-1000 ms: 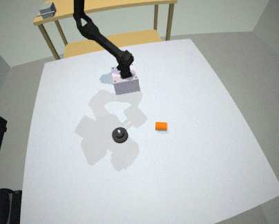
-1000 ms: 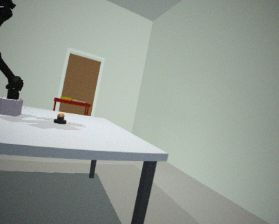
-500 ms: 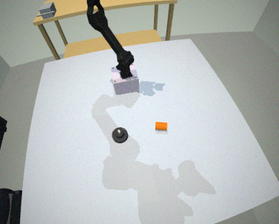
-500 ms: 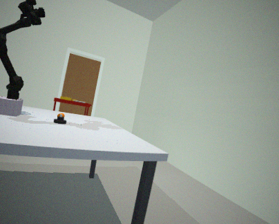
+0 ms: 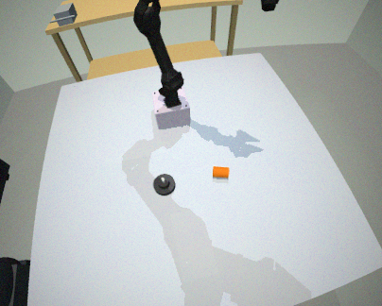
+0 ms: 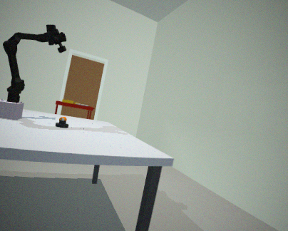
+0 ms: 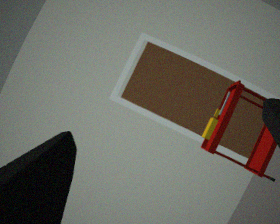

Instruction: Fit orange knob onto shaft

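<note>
The orange knob (image 5: 220, 172) (image 6: 65, 118) lies on its side on the white table, right of the pedestal in the top view. Its hole cannot be made out. The dark round pedestal (image 5: 157, 190) (image 6: 62, 125) stands on the table with the short silver shaft (image 5: 163, 179) upright at its centre, bare. The shaft's flat side is too small to tell. In the exterior view the knob shows behind the pedestal. My gripper (image 6: 63, 43) (image 7: 169, 125) is open and empty, high above the table and far from the knob.
The arm's pale base block (image 5: 173, 119) (image 6: 11, 110) stands at the table's back. A wooden bench (image 5: 142, 14) with a grey box (image 5: 65, 14) is behind the table. A brown door (image 6: 83, 80) (image 7: 175, 82) and red rack (image 6: 74, 105) (image 7: 227, 117) are far off.
</note>
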